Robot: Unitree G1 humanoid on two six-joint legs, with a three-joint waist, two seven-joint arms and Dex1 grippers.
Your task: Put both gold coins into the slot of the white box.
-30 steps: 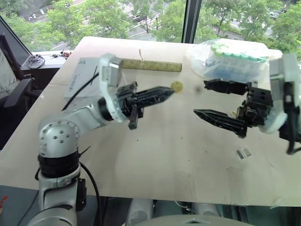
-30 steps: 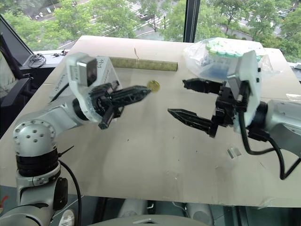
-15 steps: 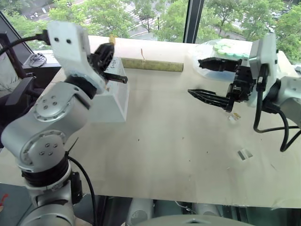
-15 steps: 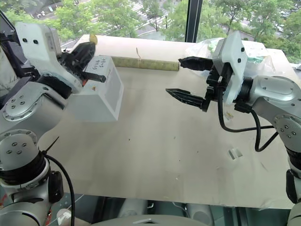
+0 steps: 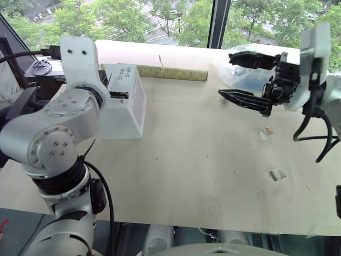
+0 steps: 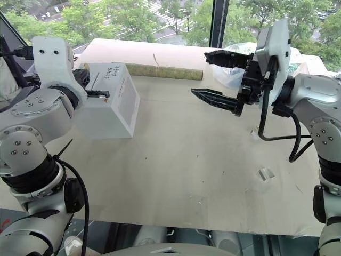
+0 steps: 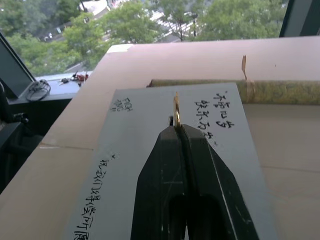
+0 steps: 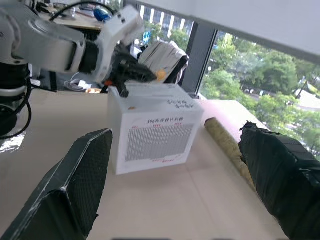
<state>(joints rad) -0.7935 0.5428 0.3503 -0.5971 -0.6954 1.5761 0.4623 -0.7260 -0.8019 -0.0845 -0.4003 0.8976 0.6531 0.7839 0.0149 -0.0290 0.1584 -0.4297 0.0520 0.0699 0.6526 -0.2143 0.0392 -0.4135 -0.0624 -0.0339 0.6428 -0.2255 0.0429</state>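
Note:
The white box point(image 5: 127, 109) stands at the table's far left, with black handwriting on its top. My left gripper point(image 7: 177, 129) is shut on a gold coin point(image 7: 176, 107) and holds it on edge just over the box top. The slot is mostly hidden behind the coin and fingers; a dark bit point(image 7: 171, 120) shows beside the coin's lower edge. The right wrist view shows that coin point(image 8: 160, 75) above the box point(image 8: 155, 135). My right gripper point(image 5: 225, 74) hangs open and empty above the table's right side. The second gold coin point(image 5: 268, 129) lies on the table below it, beside a clear scrap.
A long greenish roll point(image 5: 171, 73) lies behind the box along the far edge. A clear bag of green-capped tubes point(image 6: 230, 74) sits at the far right behind my right gripper. Another clear scrap point(image 5: 276, 174) lies near the right front. A dark chair point(image 5: 21, 101) stands left of the table.
My left arm has swung from mid-table to the left and turned its wrist, bringing the coin over the box top. The right gripper has risen slightly and stays open.

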